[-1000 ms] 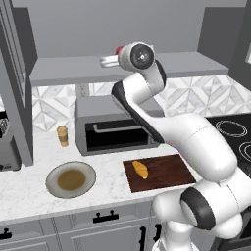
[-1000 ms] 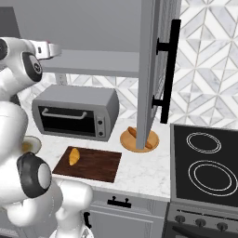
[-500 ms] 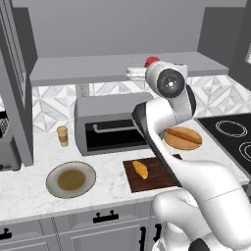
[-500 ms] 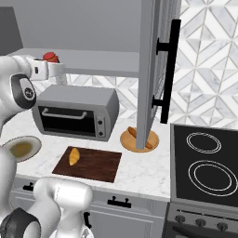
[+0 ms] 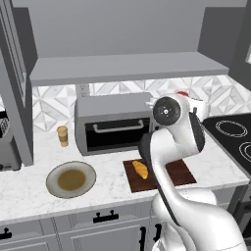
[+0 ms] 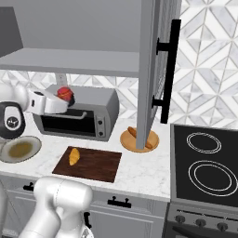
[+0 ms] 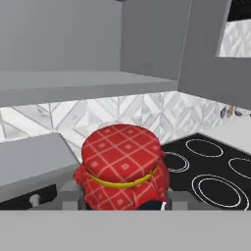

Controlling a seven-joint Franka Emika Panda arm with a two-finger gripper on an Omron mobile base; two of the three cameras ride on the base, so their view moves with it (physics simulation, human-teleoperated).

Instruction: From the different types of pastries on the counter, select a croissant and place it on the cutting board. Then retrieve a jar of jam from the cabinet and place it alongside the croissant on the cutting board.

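Note:
The jar of jam (image 7: 122,166), red with a chequered cloth top and a yellow band, sits between my fingers (image 7: 178,199). My gripper (image 6: 64,99) is shut on the jar (image 6: 66,94) and holds it in the air in front of the toaster oven, above the cutting board (image 6: 88,163). The golden croissant (image 6: 73,156) lies on the board's left end. From the left base view my arm hides most of the gripper (image 5: 185,96), and the croissant (image 5: 140,169) shows on the dark board (image 5: 179,171).
A grey toaster oven (image 6: 76,116) stands behind the board. A tan plate (image 6: 139,139) with the longer loaf pastry sits right of it, below the open cabinet door (image 6: 158,65). A grey plate (image 5: 71,180), a paper cup (image 5: 62,136), the cabinet shelf (image 5: 122,66) and the stove (image 6: 204,162) surround the spot.
My arm has swung away from the cabinet shelf and come down with the red jar, which now hangs at toaster-oven height.

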